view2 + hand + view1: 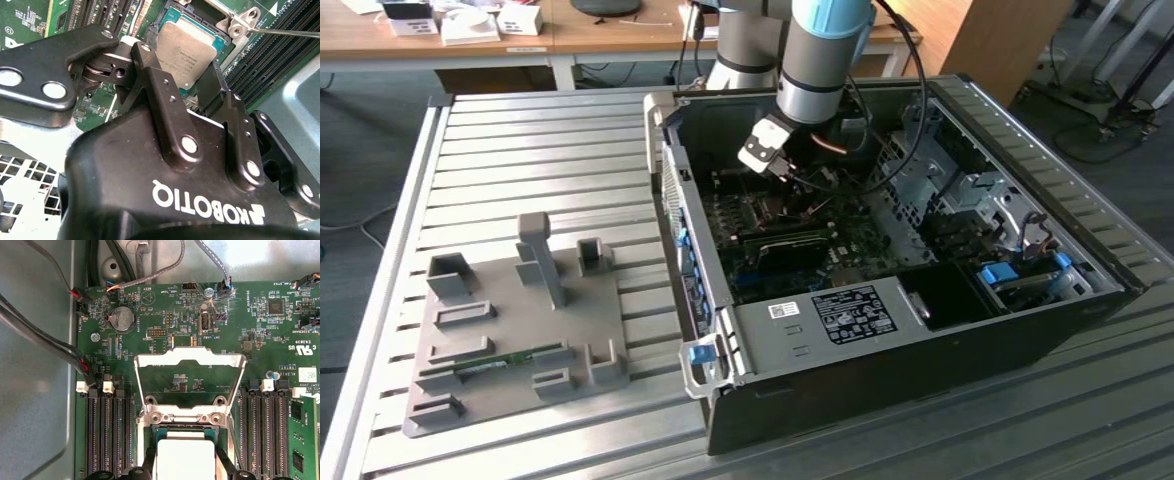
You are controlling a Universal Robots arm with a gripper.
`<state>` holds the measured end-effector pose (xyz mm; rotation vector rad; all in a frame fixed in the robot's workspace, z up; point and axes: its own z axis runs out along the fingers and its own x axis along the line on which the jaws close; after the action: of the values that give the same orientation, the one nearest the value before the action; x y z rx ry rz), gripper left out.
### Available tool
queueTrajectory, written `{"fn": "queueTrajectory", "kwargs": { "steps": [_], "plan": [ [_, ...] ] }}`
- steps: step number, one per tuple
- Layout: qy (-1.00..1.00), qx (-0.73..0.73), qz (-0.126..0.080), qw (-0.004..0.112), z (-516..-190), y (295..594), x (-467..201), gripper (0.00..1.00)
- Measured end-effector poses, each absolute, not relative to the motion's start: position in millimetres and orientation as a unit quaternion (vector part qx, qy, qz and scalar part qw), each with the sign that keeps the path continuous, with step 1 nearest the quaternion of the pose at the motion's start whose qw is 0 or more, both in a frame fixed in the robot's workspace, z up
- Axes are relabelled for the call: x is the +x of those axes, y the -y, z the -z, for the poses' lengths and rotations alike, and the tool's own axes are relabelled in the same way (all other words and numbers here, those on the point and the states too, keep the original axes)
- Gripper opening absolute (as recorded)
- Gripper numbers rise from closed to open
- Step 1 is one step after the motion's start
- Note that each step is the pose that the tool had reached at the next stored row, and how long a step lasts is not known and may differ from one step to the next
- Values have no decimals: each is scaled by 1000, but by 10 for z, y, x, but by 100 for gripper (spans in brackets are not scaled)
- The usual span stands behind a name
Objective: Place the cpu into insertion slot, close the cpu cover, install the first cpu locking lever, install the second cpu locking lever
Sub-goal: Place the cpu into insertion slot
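In the exterior view we see the pincer [781, 165] low inside the open computer case [854, 390] that lies on the slatted surface [520, 150]. In the second wrist view its jaws stand narrow, gripping two opposite edges of the cpu [187, 47], which sits in or just over the socket, so we judge the placing step is in hand. In the first wrist view the cpu cover [190, 355] stands swung open beyond the chip, and seating calls for the chip to be square and flat before release.
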<state>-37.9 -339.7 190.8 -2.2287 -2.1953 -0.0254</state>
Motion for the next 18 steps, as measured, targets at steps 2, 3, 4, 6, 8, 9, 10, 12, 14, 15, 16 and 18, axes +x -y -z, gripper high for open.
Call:
{"fn": "queueTrajectory", "kwargs": {
  "steps": [2,3,4,6,8,9,10,12,14,15,16,18],
  "plan": [
    [702,-712,9,7,-1905,3396,-378,55],
    [702,-712,9,7,-1904,3395,-378,55],
    [702,-712,9,7,-1905,3395,-378,61],
    [702,-712,8,7,-1907,3397,-379,61],
    [702,-712,8,7,-1908,3397,-379,61],
    [702,-712,8,7,-1908,3397,-379,61],
    [702,-712,8,7,-1909,3397,-379,61],
    [702,-712,8,7,-1922,3397,-379,61],
    [702,-712,8,7,-1940,3397,-379,61],
    [702,-712,8,7,-1949,3397,-379,61],
    [702,-712,8,7,-1958,3397,-379,61],
    [702,-712,8,7,-1979,3397,-379,61]
  ]
}}
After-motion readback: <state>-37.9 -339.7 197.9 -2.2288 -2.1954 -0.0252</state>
